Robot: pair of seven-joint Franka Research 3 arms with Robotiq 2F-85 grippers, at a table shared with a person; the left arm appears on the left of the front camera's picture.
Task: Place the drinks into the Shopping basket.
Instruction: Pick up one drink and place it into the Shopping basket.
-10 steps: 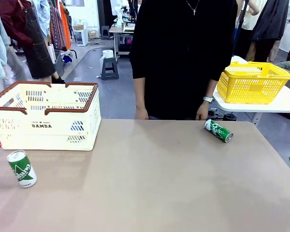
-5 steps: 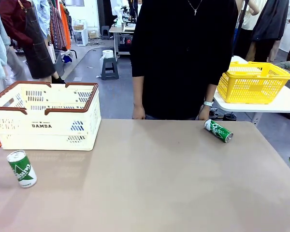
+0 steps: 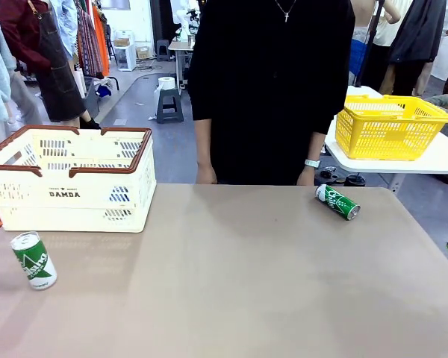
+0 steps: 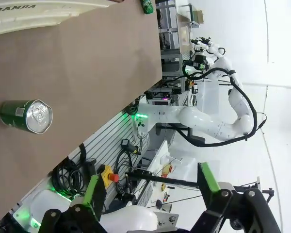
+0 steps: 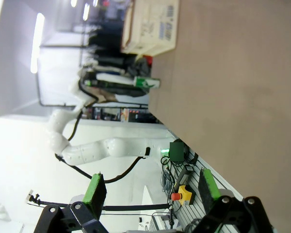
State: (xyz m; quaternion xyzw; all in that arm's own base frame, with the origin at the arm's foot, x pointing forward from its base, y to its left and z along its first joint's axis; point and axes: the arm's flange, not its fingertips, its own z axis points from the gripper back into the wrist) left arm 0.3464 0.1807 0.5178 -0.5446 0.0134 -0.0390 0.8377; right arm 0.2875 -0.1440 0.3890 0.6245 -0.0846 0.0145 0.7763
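Reach is favouring left hand (image 4: 150, 187), hanging spread and empty: upright green drink can (image 3: 33, 261) is standing on beige desk (image 3: 231, 283) in front of cream perforated plastic basket with red-brown rim (image 3: 30, 190). Second green can (image 3: 337, 201) is lying sideways far right, nearer right hand (image 5: 152, 189), also spread.

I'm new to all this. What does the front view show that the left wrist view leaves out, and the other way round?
The front view adds a person in black standing at the table's far side and a yellow basket on a white side table. The left wrist view adds the left gripper, open and holding nothing, a white robot arm beyond the table edge, and a red button. Shared: the tan table, the Shopping basket, the upright green can and the second green can farther off.
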